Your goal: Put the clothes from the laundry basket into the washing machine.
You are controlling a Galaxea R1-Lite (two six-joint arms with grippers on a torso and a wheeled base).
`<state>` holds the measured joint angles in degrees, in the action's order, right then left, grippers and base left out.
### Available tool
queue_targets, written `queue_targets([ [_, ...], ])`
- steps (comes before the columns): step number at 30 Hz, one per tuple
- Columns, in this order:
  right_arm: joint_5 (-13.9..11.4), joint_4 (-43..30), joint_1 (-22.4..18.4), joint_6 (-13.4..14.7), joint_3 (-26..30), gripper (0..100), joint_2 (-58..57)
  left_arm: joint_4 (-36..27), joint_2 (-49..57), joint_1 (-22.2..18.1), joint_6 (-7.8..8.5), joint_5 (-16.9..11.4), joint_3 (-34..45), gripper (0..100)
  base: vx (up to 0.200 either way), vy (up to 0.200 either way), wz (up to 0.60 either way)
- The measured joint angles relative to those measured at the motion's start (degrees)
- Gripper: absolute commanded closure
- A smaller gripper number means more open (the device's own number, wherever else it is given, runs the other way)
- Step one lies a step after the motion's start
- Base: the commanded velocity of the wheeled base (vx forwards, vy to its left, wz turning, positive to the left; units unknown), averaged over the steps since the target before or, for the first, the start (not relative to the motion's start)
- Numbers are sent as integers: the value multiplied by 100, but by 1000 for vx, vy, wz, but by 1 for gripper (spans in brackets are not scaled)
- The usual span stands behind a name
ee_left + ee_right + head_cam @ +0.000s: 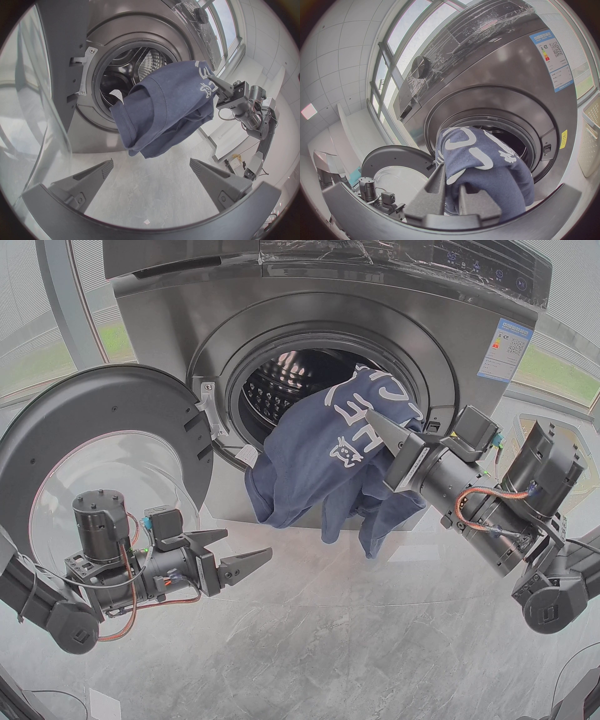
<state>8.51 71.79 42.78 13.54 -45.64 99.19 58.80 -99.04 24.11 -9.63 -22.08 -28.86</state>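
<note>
A dark blue T-shirt (319,459) with white print hangs in front of the washing machine (325,321) opening, its folds drooping below the drum's rim. My right gripper (382,427) is shut on the T-shirt (487,168) at its upper right side, just before the drum mouth (281,387). Low at the left, my left gripper (234,552) stands open with nothing between its fingers, below the open door (106,427). From the left wrist view the T-shirt (165,106) hangs ahead of the left gripper (150,172), apart from it.
The round door is swung fully open to the left. A pale laundry basket (592,137) stands to the machine's right. Grey marble floor (312,640) lies in front. Windows stand behind the machine.
</note>
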Motion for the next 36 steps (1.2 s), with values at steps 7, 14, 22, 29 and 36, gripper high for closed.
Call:
queue_targets([
  [7,0,-2,11,-5,72,100,-49,21,-485,27,-44,7,-477,0,0,0,0],
  [14,0,0,66,-5,152,100,-104,137,-962,30,-44,24,-973,0,0,0,0],
  [22,11,6,210,-2,240,100,-157,265,-1375,74,-55,21,-1480,0,0,0,0],
  [29,7,9,228,-2,249,100,-168,558,-1497,217,-196,21,-1535,0,0,0,0],
  [36,9,16,221,-2,251,100,-167,847,-1519,343,-233,35,-1379,100,0,0,0],
])
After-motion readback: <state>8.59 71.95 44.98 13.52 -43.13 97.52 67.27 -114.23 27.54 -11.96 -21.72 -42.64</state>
